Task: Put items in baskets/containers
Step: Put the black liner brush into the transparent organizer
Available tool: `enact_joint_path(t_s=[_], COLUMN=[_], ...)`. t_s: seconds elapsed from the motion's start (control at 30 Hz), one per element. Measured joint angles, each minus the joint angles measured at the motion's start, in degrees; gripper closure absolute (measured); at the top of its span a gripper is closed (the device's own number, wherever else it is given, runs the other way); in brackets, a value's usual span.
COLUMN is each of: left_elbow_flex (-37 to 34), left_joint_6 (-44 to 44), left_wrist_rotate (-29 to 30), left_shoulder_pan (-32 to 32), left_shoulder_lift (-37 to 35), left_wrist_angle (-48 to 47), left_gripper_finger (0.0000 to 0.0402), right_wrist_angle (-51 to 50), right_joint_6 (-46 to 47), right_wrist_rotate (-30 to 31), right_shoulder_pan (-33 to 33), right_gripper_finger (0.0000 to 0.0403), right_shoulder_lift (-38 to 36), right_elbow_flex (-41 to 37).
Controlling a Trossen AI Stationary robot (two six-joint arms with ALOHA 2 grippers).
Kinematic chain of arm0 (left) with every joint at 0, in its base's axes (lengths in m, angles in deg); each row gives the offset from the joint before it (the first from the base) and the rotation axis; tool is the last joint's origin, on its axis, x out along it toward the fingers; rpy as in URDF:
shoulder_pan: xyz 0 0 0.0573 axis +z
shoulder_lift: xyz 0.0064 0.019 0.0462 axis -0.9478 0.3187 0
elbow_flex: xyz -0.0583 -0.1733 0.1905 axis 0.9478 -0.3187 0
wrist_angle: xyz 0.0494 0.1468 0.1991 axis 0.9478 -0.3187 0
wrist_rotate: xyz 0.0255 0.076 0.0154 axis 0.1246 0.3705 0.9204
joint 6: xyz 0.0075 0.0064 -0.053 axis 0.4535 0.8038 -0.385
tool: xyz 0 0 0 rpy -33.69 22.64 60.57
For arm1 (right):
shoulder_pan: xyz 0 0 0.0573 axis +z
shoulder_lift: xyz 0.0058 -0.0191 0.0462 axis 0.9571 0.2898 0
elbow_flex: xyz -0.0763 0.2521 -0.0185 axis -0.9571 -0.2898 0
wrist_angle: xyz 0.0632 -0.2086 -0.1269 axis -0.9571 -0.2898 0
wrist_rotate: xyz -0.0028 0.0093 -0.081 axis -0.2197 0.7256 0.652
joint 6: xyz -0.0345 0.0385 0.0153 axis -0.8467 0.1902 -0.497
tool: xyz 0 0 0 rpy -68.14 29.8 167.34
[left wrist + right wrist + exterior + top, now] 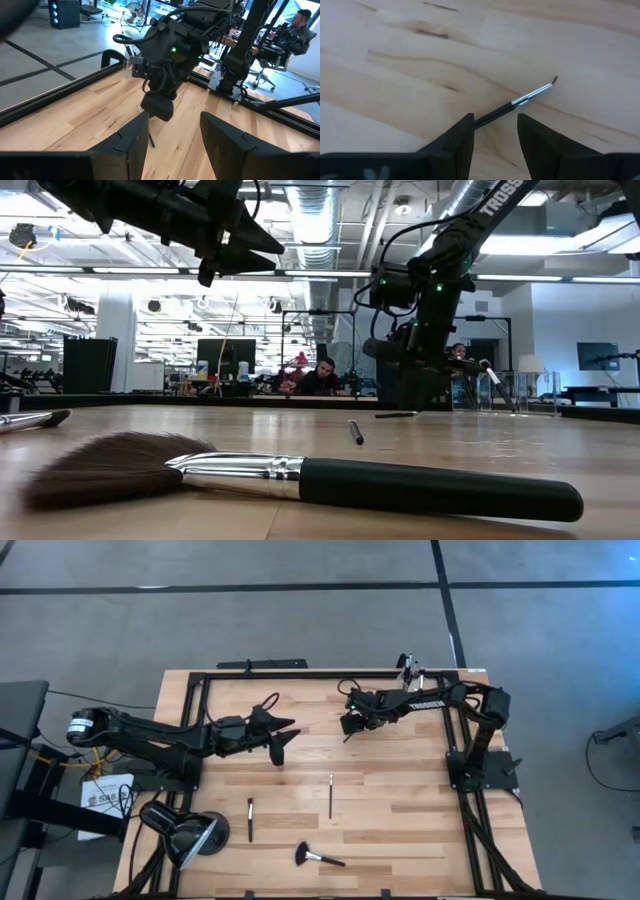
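Patience pays here: your right pincer point(492, 132) is part-open astride a thin brush point(520, 100) lying flat on the far worktop point(395, 65), so centre the handle before squeezing shut.

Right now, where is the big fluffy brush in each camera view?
High view: fluffy brush lies near the picture's lower edge, around the middle.
Low view: it fills the foreground, bristles to the left.
Left wrist view: not in it.
Right wrist view: not in it.
Shared landmark: the short brush, left of it in high and low views.
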Motion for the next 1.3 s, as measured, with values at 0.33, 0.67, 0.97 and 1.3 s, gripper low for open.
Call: enact_joint_path(t_s=[0.33,0.67,0.97,1.3], left_elbow_flex=[0.0,0.0,0.0,0.0], left_joint_6=[0.0,0.1,1.6,1.7], left_wrist_rotate=[-0.4,-0.4,-0.4,-0.4], left_shoulder_pan=[0.0,-0.4,-0.4,-0.4], left_shoulder_lift=[0.0,0.0,0.0,0.0], left_wrist_angle=[0.0,0.0,0.0,0.0], left_gripper_finger=[0.0227,0.0227,0.0227,0.0227], right_wrist_angle=[0.4,1.7,-0.8,-3.4], right_joint_6=[1.0,1.3,-2.6,-8.9], right_wrist_rotate=[1.0,3.5,2.2,1.2], right_shoulder_pan=[-1.0,0.0,1.2,2.5], right_gripper_finger=[0.0264,0.0266,0.029,0.0367], right_shoulder_lift=[0.0,4.7,2.3,2.6], right_elbow_flex=[0.0,0.6,0.3,0.4])
